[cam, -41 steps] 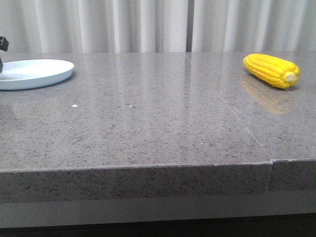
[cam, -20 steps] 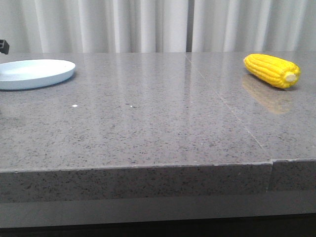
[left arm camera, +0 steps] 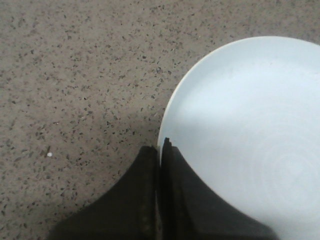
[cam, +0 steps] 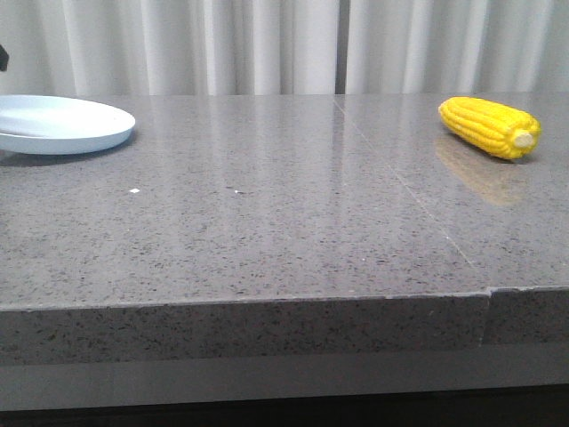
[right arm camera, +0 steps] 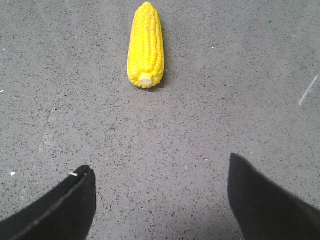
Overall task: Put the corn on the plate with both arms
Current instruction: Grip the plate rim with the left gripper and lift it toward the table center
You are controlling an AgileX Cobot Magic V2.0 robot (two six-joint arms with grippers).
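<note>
One corn (right arm camera: 146, 46), one plate (left arm camera: 250, 135), two grippers, one grey speckled table (cam: 267, 222).

Corn: single cob lying flat on the table, straight ahead of the right gripper (right arm camera: 160, 200) and well apart from it, pale stub end toward the jaws; bare table between, nothing in the way. Right jaws spread wide, holding nothing. Plate: single, pale, its near rim pinched in the left gripper (left arm camera: 160, 155), jaws clenched on it. Plate and corn sit well apart, at opposite sides of the table. White curtain (cam: 267, 44) behind.
</note>
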